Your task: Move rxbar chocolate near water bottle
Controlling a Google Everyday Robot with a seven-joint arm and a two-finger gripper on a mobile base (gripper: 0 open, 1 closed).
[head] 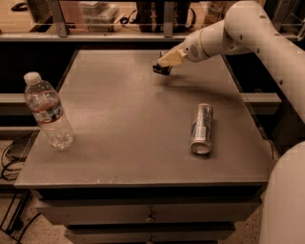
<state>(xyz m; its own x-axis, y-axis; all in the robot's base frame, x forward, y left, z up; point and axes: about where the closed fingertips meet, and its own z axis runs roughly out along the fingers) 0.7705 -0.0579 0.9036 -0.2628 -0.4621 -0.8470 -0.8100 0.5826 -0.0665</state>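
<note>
My gripper (163,66) is over the far middle of the table, reaching in from the right. It is shut on the rxbar chocolate (161,70), a small black wrapper that shows just below the pale fingers (170,58) and hangs slightly above the tabletop. The water bottle (47,112), clear with a white cap and a red, white and blue label, stands upright near the table's left edge, far to the left of the gripper and nearer to me.
A silver drink can (202,128) lies on its side on the right part of the grey table (124,138). A shelf with clutter (100,12) runs behind the table. My arm (248,28) spans the far right corner.
</note>
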